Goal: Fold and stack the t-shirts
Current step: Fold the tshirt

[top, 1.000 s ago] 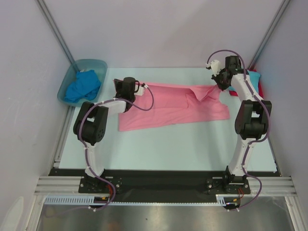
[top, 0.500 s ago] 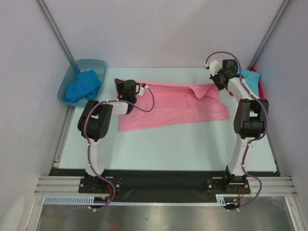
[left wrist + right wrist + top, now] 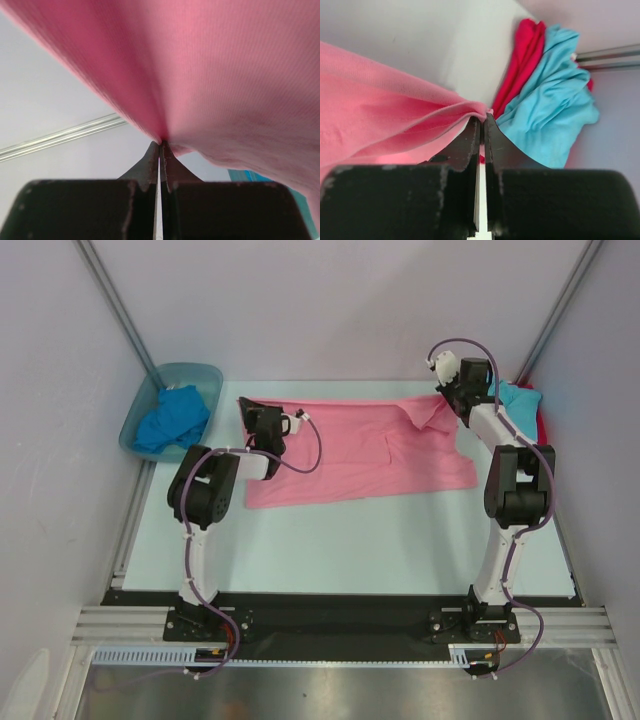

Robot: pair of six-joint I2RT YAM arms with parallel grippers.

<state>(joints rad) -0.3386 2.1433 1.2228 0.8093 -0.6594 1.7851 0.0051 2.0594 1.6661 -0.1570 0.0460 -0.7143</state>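
The pink shirt (image 3: 350,455) lies spread across the middle of the counter (image 3: 380,540), its long side running left to right. Its near edge is flat and its far edge is pulled taut between the two arms. The left gripper (image 3: 161,144) is pinched tight on the far left corner, its jaws closed to a sliver with pink cloth fanning out from the tips. The right gripper (image 3: 481,118) is likewise clamped on a gathered fold at the far right corner, where the cloth rises in a small peak with creases running back toward the middle.

Just beyond the right gripper, at the far right corner of the counter, a crumpled turquoise shirt (image 3: 516,398) sits on a red shirt (image 3: 541,422). The two touch, with the red showing at the outer edge. Well apart, at the far left, a blue shirt (image 3: 172,420) is bunched inside the tub (image 3: 186,368).
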